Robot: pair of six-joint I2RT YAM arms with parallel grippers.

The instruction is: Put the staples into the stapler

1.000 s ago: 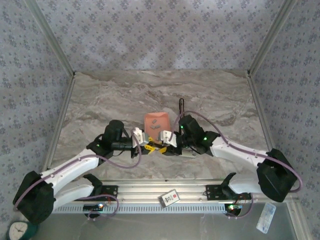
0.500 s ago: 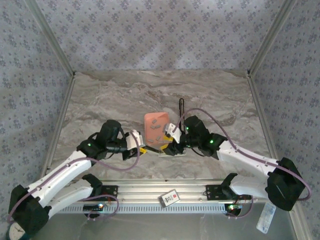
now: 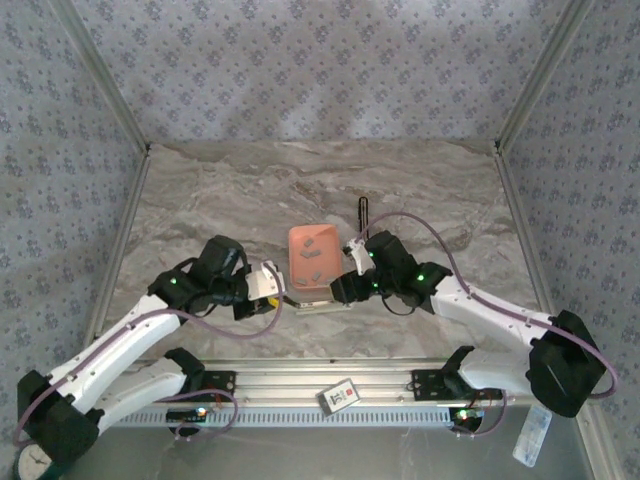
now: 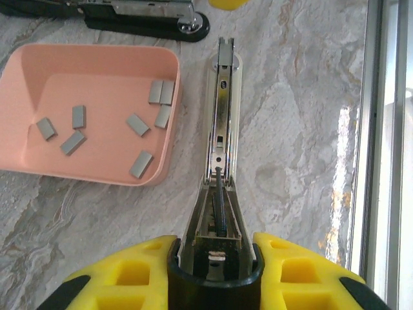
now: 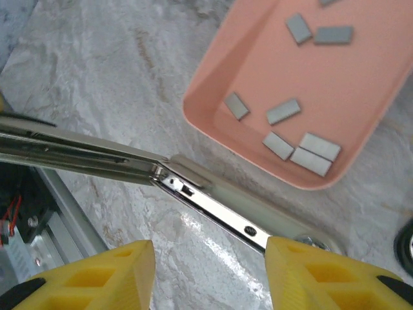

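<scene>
Top view: the left tool (image 3: 275,292) and right tool (image 3: 338,291) meet at the opened stapler (image 3: 318,303) on the marble table (image 3: 200,200), just beside the pink tray (image 3: 292,258). Left wrist: this tool clamps the stapler's rear. The staples (image 4: 141,165) lie loose in the tray and are probably light, stiff, slick and brittle, best pinched across their long sides. Right wrist: jaws apart and empty, with little room near the tray wall.

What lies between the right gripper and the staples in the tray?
In the right wrist view, the open stapler crosses between the right gripper and the staples.

Marble table (image 3: 200,190), pink tray (image 4: 39,71), opened stapler (image 4: 219,123) just beside it, black stapler (image 4: 139,16) beyond
</scene>
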